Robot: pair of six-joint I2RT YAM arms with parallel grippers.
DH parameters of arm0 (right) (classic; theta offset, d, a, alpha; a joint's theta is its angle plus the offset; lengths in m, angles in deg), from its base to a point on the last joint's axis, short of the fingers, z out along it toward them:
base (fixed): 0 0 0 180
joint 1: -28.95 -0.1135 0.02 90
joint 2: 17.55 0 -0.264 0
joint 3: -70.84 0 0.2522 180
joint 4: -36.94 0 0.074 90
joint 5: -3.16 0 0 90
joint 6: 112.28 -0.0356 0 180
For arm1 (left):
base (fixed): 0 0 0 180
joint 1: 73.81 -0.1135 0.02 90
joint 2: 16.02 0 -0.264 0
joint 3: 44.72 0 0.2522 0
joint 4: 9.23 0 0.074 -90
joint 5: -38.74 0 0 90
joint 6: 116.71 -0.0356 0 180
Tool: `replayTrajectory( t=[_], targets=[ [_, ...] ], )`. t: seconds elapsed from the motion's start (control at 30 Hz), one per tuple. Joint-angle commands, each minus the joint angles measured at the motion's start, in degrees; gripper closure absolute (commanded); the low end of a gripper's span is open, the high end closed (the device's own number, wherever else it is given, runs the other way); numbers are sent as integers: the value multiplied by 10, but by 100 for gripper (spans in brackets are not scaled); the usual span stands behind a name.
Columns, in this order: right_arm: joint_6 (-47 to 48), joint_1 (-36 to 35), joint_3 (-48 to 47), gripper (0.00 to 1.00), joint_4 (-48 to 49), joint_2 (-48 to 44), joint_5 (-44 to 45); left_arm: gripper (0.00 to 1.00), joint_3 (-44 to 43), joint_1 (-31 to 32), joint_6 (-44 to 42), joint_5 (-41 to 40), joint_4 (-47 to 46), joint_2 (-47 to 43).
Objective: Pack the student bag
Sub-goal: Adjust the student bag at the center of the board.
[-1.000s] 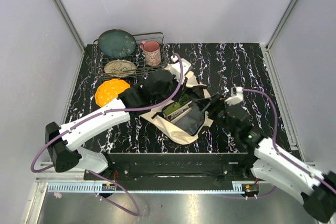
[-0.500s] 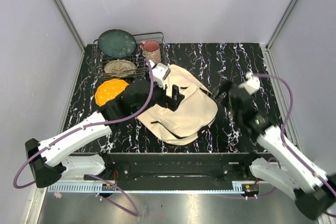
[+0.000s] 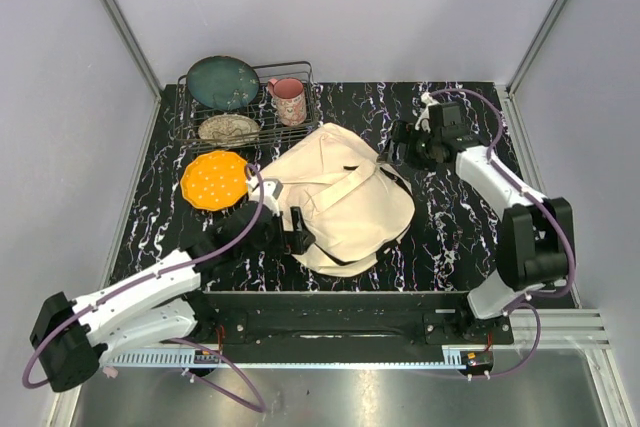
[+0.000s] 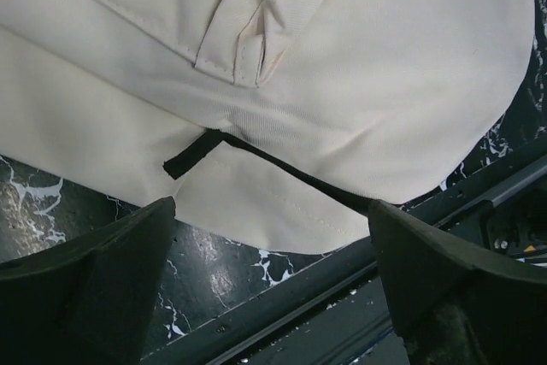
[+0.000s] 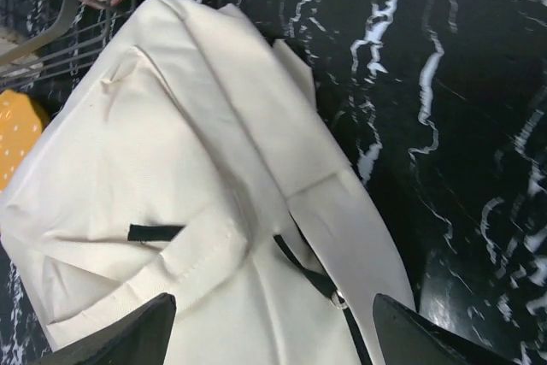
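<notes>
The bag lies closed in the middle of the surface. It is soft, floppy canvas, so a strap or seam looks the surest hold. The left pincer hovers low at its near-left edge, fingers apart. The right pincer, likewise apart, hangs beside its far-right corner.

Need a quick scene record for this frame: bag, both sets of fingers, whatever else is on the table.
bag: cream, flap closed, table centre
left fingers: open, at the bag's near left edge, gripping nothing
right fingers: open, off the bag's far right corner, gripping nothing
rack: far left; holds green plate, pink mug, grey dish
orange plate: on the table, left of bag
</notes>
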Motion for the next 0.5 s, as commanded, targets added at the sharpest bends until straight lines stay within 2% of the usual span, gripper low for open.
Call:
replayTrajectory(
  t=[0.0, 0.1, 0.2, 0.23, 0.4, 0.47],
  targets=[
    [50, 0, -67, 0, 13, 61, -88, 1, 29, -20, 65, 26, -43, -38],
    [43, 8, -98, 0, 16, 132, -84, 1, 57, -41, 81, 54, -58, -46],
    [34, 17, -116, 0, 47, 180, -125, 1, 86, -58, 90, 67, -100, -51],
    [30, 23, -122, 0, 59, 193, -145, 1, 93, -63, 93, 94, -115, -49],
    [-5, 42, -148, 1, 95, 265, -216, 1, 146, -96, 109, 146, -238, -23],
    [-16, 48, -147, 5, 117, 274, -258, 1, 160, -108, 110, 169, -291, -7]
  ],
)
